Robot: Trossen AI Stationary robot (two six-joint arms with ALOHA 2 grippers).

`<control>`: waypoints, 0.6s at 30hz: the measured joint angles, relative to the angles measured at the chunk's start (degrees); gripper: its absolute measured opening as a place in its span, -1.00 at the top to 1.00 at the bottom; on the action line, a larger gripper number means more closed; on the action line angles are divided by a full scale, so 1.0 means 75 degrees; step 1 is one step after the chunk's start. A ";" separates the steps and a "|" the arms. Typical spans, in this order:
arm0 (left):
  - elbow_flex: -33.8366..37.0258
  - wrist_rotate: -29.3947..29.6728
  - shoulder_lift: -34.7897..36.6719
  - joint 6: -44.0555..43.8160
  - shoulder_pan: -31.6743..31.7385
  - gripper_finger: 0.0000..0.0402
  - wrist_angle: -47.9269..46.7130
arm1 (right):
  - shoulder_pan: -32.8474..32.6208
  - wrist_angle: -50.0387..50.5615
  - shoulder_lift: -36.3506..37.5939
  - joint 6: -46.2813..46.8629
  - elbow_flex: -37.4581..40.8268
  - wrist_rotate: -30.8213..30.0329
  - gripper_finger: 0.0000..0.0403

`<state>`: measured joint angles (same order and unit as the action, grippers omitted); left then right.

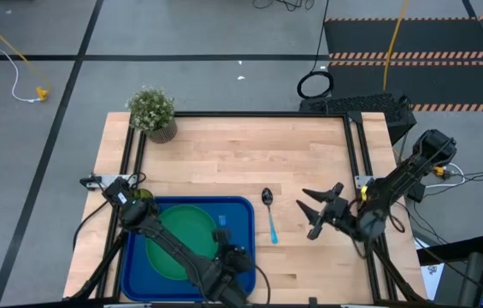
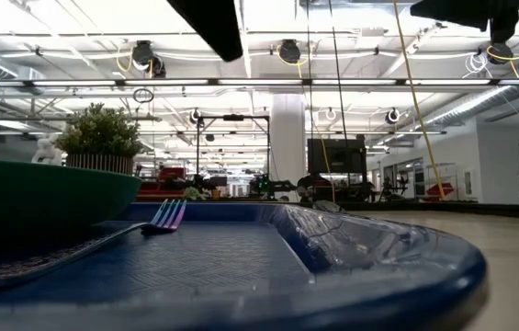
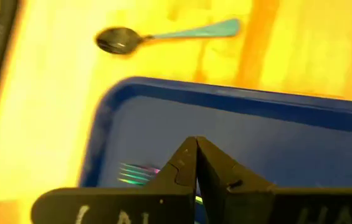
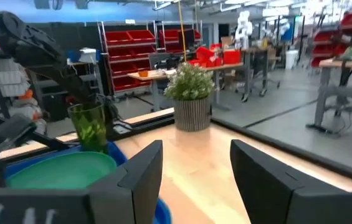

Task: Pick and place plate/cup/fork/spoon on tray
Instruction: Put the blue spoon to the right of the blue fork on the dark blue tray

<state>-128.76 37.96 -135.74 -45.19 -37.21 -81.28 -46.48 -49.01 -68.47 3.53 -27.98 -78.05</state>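
Pale wood fills the middle of my high view, a table [image 1: 224, 162] on a grey workshop floor, with a small potted plant [image 1: 152, 112] at its upper left corner. I see the tray [image 1: 245, 208] at the lower left of that frame, and most of the job already sits on it. The plate [image 1: 181, 239] lies flat in the tray's middle. The cup [image 4: 89, 126] stands upright at the tray's upper left corner, seen best from the right wrist view. The fork [image 2: 163, 216] lies inside the tray near its right edge, tines showing in the low view just beside the plate.

By my reckoning three of four pieces are placed. Only the spoon [image 1: 269, 212] is left: it rests on bare wood just right of the tray, bowl toward the top of the frame, handle toward the bottom.

My left gripper [image 3: 195, 163] hangs over the tray's lower right, above the fork, its fingers pressed together on nothing. My right gripper [image 1: 321, 210] hovers right of the spoon, near it but not touching, fingers spread wide and empty. I judge the right arm is better placed for the spoon.
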 joint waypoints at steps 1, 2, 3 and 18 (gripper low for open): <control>0.0043 0.0184 0.0000 -0.0039 -0.0007 0.97 -0.0073 | 0.0002 0.0399 -0.0050 0.0363 -0.0130 0.0004 0.09; 0.0102 0.0349 0.0000 -0.0065 -0.0015 0.97 -0.0138 | 0.0021 0.0775 -0.0114 0.0661 -0.0296 0.0006 0.09; 0.0134 0.0450 -0.0003 -0.0129 -0.0015 0.97 -0.0199 | 0.0062 0.1161 -0.0187 0.0914 -0.0475 0.0024 0.09; 0.0142 0.1969 0.0576 -0.0686 0.0123 0.96 -0.0683 | 0.1813 0.4916 -0.2216 0.5883 -0.1880 0.4553 0.09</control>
<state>-127.70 52.73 -131.43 -50.34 -36.28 -86.40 -32.88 -12.14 -85.09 47.65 -42.08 -43.91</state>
